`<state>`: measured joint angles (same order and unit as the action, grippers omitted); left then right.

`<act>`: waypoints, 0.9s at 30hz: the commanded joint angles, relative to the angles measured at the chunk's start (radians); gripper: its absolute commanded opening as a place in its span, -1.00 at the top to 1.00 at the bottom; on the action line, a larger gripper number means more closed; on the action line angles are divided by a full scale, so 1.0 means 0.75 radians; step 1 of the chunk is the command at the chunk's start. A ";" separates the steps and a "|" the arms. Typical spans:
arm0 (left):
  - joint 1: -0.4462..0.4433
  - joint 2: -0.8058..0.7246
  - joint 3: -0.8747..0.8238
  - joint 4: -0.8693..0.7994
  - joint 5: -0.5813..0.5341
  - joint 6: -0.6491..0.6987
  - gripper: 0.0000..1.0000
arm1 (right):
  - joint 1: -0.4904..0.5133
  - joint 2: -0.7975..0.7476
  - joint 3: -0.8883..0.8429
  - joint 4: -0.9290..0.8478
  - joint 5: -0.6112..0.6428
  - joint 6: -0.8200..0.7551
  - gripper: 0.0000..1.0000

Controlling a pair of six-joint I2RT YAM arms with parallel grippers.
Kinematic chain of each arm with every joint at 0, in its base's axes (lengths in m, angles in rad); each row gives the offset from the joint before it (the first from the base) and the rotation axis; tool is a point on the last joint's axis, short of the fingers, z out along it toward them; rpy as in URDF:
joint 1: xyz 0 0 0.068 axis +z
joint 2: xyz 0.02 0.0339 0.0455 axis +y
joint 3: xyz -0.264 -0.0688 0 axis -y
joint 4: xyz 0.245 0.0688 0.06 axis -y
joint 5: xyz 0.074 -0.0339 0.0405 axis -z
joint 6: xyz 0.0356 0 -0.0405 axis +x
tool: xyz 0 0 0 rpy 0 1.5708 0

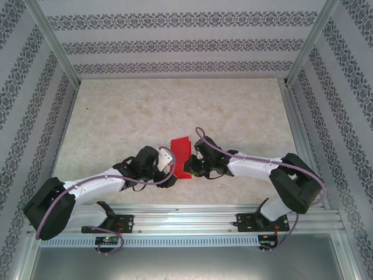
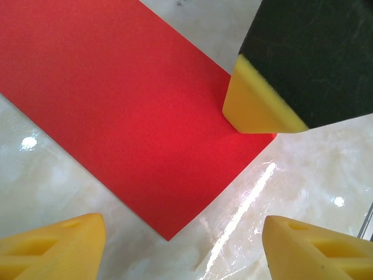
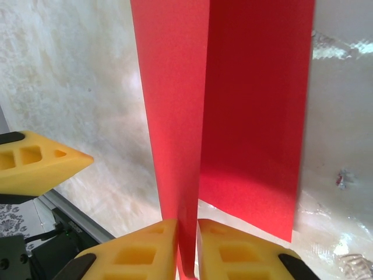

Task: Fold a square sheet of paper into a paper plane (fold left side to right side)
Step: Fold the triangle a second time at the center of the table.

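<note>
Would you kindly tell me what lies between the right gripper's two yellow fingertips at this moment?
A raised flap of the thin red sheet of paper, gripped by the right gripper, as the right wrist view shows.

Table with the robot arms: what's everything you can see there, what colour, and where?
table: one, pale marble, under everything.
red paper: one, bright red, partly folded, middle of the table.
walls: three, white with grey patterned bands, around the table.
metal rail: one, silver, near edge.
arms: two, white and black, bolted at the near edge.
left end effector: one, yellow-tipped, open above the paper's corner.
right end effector: one, yellow-tipped, shut on a raised paper flap.
</note>
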<state>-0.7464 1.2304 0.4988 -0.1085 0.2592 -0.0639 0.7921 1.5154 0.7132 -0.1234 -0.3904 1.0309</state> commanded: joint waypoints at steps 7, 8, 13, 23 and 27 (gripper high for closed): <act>0.013 0.012 0.043 0.025 0.007 0.024 -0.43 | 0.020 -0.043 0.043 -0.027 0.029 -0.004 0.75; 0.013 0.012 0.043 0.025 0.006 0.024 -0.43 | 0.020 -0.041 0.045 -0.027 0.028 -0.005 0.78; 0.007 0.012 0.043 0.025 0.016 0.036 -0.42 | 0.023 -0.049 0.060 -0.070 0.041 -0.018 0.87; -0.087 0.076 0.089 -0.012 -0.033 0.082 -0.43 | 0.020 -0.044 0.141 -0.227 0.030 -0.043 0.84; -0.117 0.110 0.106 0.003 -0.063 0.089 -0.44 | 0.020 -0.045 0.167 -0.243 0.030 -0.039 0.73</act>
<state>-0.8139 1.2984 0.5507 -0.1123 0.2356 -0.0261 0.7986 1.4948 0.8070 -0.2729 -0.3756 1.0187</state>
